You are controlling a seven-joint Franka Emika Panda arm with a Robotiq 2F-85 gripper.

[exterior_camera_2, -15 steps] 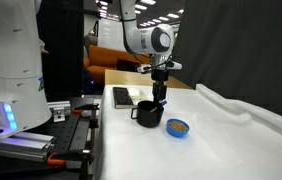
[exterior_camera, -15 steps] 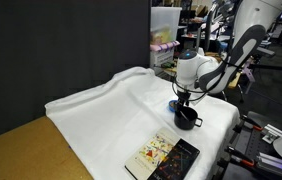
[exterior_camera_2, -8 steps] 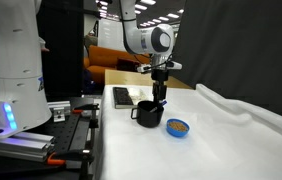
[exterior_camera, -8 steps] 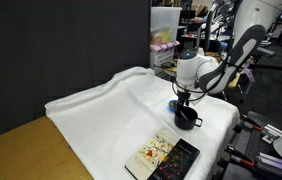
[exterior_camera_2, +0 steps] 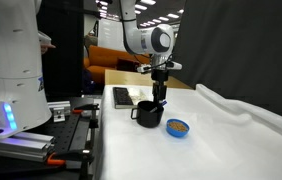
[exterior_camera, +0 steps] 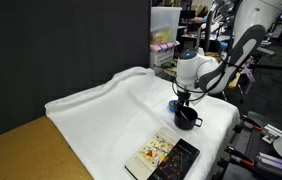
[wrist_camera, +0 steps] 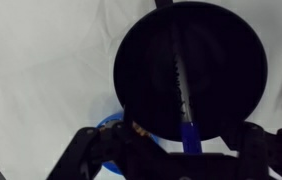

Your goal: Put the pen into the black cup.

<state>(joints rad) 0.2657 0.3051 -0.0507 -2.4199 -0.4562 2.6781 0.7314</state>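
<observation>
White cloth (exterior_camera: 111, 105), colourful book (exterior_camera: 153, 152) beside black slab (exterior_camera: 178, 160), blue bowl (exterior_camera_2: 178, 127)

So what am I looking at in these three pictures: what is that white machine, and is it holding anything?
It is a robot arm with two jaws at its tip, steered by a person. Two pictures come from cameras standing off to the sides of the table. The third, the wrist view, looks straight down from the arm's tip. On the white cloth are a black cup, a small blue bowl beside it, and a book with a colourful cover. The jaws hang right over the cup, open, and hold nothing. In the wrist view the pen seems to lean inside the cup.
</observation>
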